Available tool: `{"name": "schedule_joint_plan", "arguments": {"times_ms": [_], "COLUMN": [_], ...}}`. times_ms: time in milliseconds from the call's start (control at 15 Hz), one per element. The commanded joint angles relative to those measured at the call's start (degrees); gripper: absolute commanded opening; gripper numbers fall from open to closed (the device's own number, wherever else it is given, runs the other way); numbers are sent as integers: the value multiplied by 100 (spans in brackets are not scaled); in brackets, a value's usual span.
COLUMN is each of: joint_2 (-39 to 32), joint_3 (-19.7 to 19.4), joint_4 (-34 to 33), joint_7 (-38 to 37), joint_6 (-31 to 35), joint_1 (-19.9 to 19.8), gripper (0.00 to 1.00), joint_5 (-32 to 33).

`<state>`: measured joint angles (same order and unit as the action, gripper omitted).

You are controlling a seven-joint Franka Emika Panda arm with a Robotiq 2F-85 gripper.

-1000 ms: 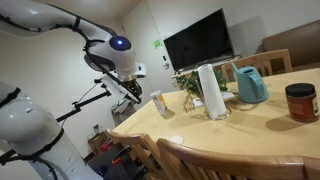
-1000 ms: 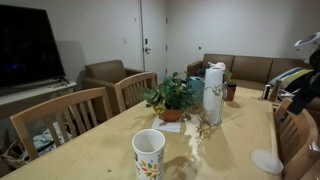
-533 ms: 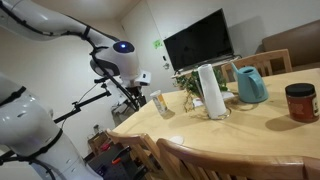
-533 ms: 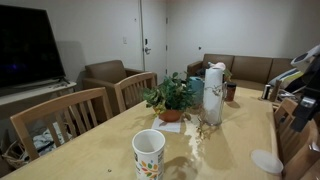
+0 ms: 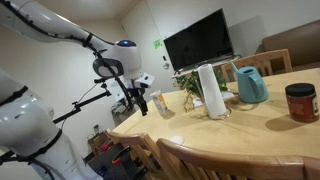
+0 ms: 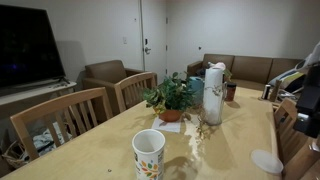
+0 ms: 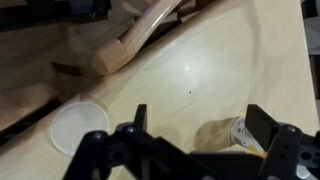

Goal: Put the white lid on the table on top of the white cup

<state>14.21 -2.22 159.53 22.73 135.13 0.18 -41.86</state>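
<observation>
One thin, likely light and bendy white lid (image 7: 80,127), lower left; wide empty jaws should pinch its rim.

Home dining room (television (image 5: 198,38), sofa (image 6: 245,68)).

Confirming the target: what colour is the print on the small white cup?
Yellowish-orange; the white cup shows it best in an exterior view.

Over on the wooden table (image 5: 262,132): tall white roll (image 5: 208,90) upright, teal jug (image 5: 250,85) just beside it, red jar (image 5: 300,102) further along, apart from both. Potted plant (image 6: 172,98) near the roll. Dark TV (image 5: 199,40) behind, wooden chairs (image 6: 62,122) pulled in close, brown sofa (image 6: 250,68) against the back wall.
</observation>
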Motion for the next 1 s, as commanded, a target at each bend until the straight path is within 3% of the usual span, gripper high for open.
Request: {"name": "schedule_joint_plan", "arguments": {"times_ms": [0, 533, 933], "joint_2": [-20, -39, -40], "joint_3": [-12, -89, -327], "joint_4": [0, -1, -264], "joint_7": [-597, -524, -1084], "joint_6": [-314, -252, -1347], "joint_1": [-4, 89, -36], "gripper": [100, 100, 100], "joint_5": [533, 550, 198]}}
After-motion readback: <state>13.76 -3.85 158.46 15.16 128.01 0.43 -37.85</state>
